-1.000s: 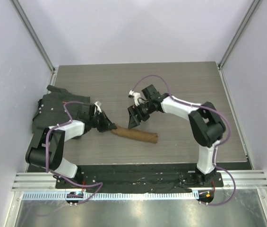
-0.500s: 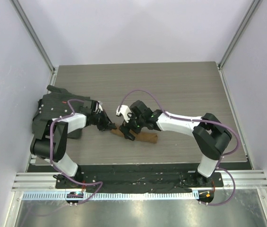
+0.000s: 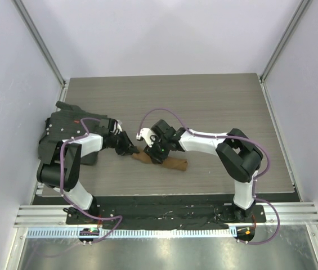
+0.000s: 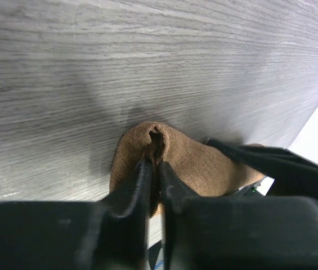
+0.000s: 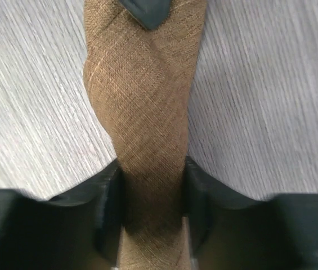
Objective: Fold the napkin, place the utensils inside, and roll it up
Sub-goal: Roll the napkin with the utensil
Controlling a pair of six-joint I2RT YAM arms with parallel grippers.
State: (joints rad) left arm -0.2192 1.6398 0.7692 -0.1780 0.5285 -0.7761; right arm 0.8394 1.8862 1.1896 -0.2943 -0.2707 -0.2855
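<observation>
napkin roll (image 3: pixel 175 163) on table (image 3: pixel 215 107) near front, mat (image 3: pixel 57 126) at table's left

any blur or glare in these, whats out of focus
Left wrist: fingers blurred, napkin sharp, soft shadow beside it, right edge blown out. Right wrist: weave crisp, fingers soft. Top external: even light, sheen on the near metal strip.

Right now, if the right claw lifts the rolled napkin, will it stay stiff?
Probably floppy: the napkin is woven cloth, so ends outside the right claw would likely sag. May unroll too: the left claw pinches a loose-looking end fold.
</observation>
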